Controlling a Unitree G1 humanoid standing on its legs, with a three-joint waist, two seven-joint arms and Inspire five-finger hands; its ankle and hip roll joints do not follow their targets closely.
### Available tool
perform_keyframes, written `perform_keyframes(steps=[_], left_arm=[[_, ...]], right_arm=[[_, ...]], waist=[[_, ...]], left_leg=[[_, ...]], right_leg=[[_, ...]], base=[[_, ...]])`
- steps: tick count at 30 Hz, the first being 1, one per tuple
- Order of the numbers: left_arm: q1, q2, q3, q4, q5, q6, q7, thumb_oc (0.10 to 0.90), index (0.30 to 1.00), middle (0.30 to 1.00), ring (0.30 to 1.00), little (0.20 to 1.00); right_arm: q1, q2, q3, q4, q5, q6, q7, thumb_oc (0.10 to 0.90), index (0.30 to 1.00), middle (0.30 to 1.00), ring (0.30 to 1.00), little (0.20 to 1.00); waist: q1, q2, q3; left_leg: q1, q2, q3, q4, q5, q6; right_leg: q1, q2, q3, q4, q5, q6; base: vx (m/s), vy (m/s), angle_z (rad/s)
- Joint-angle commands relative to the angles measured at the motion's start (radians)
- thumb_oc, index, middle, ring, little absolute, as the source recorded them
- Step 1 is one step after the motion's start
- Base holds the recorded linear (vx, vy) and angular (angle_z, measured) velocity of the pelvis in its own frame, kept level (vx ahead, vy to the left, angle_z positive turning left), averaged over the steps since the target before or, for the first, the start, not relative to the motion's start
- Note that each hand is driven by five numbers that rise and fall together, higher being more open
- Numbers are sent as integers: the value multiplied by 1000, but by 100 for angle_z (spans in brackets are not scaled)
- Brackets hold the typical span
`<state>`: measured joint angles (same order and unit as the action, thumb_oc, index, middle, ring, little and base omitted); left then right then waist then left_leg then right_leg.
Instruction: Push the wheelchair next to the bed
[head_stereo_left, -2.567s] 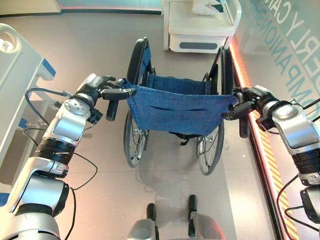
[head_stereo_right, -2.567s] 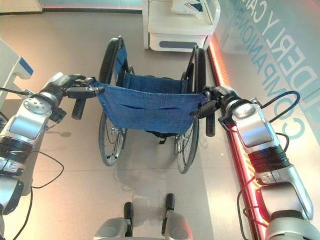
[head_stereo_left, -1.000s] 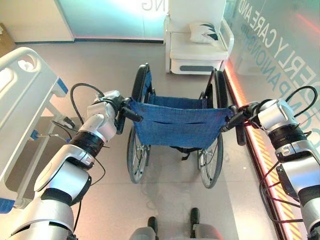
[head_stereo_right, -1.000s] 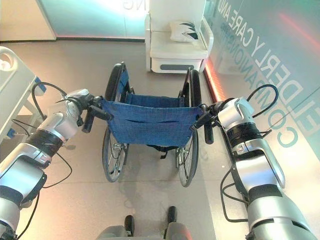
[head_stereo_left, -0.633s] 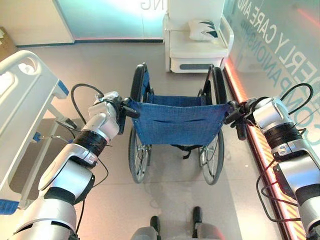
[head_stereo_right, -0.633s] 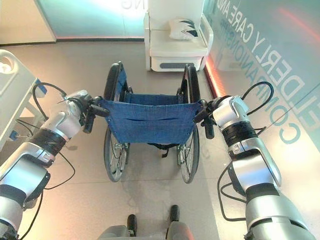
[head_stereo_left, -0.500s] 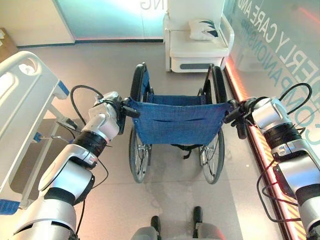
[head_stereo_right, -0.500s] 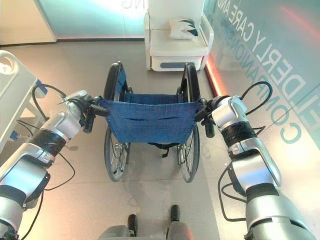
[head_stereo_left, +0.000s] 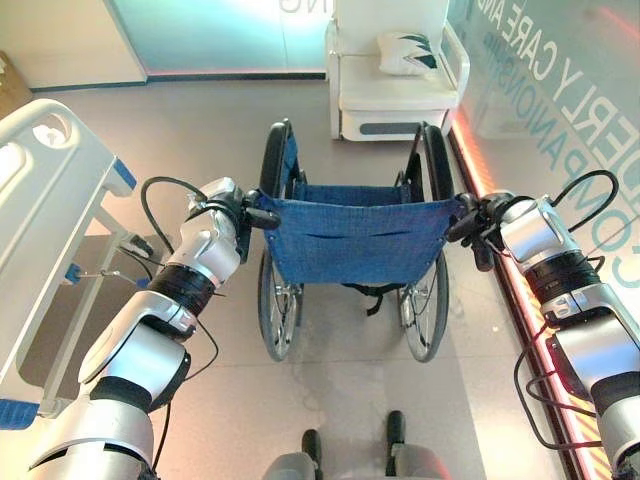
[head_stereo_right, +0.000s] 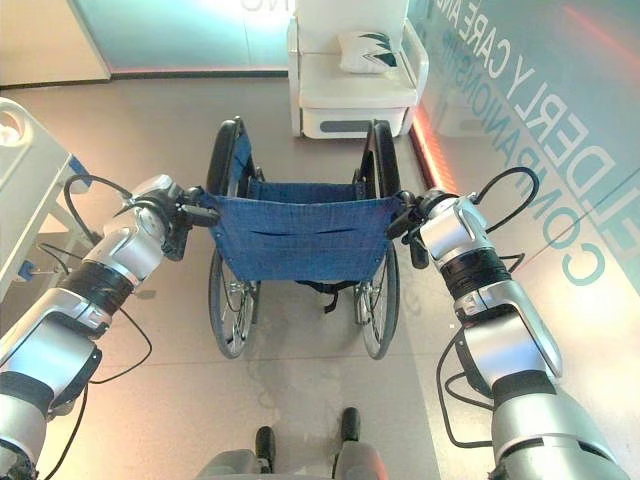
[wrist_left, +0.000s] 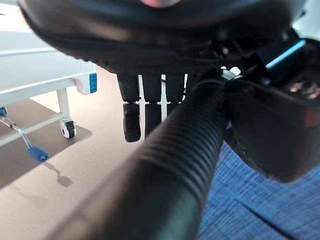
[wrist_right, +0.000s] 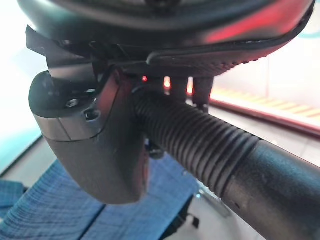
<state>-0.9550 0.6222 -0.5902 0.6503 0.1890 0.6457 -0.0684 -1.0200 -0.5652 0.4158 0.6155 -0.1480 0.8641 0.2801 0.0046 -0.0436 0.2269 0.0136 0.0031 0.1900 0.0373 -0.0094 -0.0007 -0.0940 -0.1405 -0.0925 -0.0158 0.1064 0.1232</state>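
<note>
The wheelchair (head_stereo_left: 350, 240), with a blue cloth back and black wheels, stands in the middle of the floor facing away from me. My left hand (head_stereo_left: 232, 215) is curled round its left push handle (wrist_left: 170, 170), the fingers (wrist_left: 150, 100) wrapping over the ribbed black grip. My right hand (head_stereo_left: 480, 215) is curled round the right push handle (wrist_right: 200, 145), with the thumb (wrist_right: 95, 145) beside the grip. The white bed (head_stereo_left: 40, 200), with a blue corner piece, lies along the left side, about an arm's length from the wheelchair.
A white armchair (head_stereo_left: 395, 90) with a cushion stands straight ahead of the wheelchair by the far wall. A glass wall with lettering (head_stereo_left: 570, 90) and a red-lit floor strip (head_stereo_left: 510, 290) run close along the right. Open floor lies between the wheelchair and the bed.
The camera has shifted. The wheelchair has stayed in about the same place, and both arms have moved only a little. Both hands have closed on the handles.
</note>
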Motion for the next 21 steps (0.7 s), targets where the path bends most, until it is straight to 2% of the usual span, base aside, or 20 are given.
perform_keyframes(steps=[1, 4, 7, 11, 13, 16, 20, 21], left_arm=[[79, -32, 32, 123, -192, -44, 100, 400, 300, 300, 300, 300], [48, -27, 43, 105, -267, -86, 161, 400, 300, 300, 300, 300], [9, -14, 50, 89, -346, -126, 227, 400, 300, 300, 300, 300], [-25, -10, 50, 75, -390, -146, 262, 400, 300, 300, 300, 300], [-50, -5, 43, 81, -409, -159, 261, 400, 300, 300, 300, 300], [-72, -8, 37, 95, -418, -166, 248, 400, 300, 300, 300, 300], [-80, -4, 29, 113, -341, -149, 194, 400, 300, 300, 300, 300], [-83, 4, 22, 122, -299, -142, 160, 400, 300, 300, 300, 300]], right_arm=[[68, -96, 193, 4, -104, -105, -55, 400, 300, 300, 300, 300], [17, -92, 209, 0, -124, -121, -58, 400, 300, 300, 300, 300], [-42, -84, 231, 9, -100, -154, -108, 400, 300, 300, 300, 300], [-105, -85, 253, 36, -78, -168, -162, 400, 300, 300, 300, 300], [-139, -98, 265, 56, -72, -236, -232, 400, 300, 300, 300, 300], [-158, -110, 274, 78, -66, -267, -276, 400, 300, 300, 300, 300], [-165, -127, 287, 109, -46, -301, -245, 400, 300, 300, 300, 300], [-172, -132, 297, 110, -46, -300, -234, 400, 300, 300, 300, 300]], waist=[[-30, 38, 147], [-19, 40, 141], [-4, 44, 136], [15, 50, 132], [27, 55, 131], [31, 53, 134], [25, 31, 139], [22, 20, 147]], left_leg=[[-38, -13, -55, 3, -6, 27], [-40, -11, -63, 2, -3, 24], [-42, -6, -77, 2, -1, 19], [-57, 6, -95, 12, 5, 12], [-74, 26, -107, 37, 9, 3], [-91, 44, -121, 75, 9, -11], [-110, 106, -121, 187, -16, -39], [-134, 139, -115, 280, 5, -46]], right_leg=[[32, 47, -52, 84, -71, -34], [37, 48, -61, 84, -76, -38], [43, 50, -78, 91, -89, -45], [41, 55, -108, 123, -121, -61], [35, 59, -137, 175, -161, -77], [33, 58, -160, 202, -180, -91], [41, 47, -188, 222, -198, -121], [46, 45, -192, 229, -199, -135]], base=[[74, -72, 3], [68, -80, 8], [70, -114, 9], [37, -124, 8], [74, -223, 15], [75, -203, 20], [107, -260, 29], [104, -223, 25]])
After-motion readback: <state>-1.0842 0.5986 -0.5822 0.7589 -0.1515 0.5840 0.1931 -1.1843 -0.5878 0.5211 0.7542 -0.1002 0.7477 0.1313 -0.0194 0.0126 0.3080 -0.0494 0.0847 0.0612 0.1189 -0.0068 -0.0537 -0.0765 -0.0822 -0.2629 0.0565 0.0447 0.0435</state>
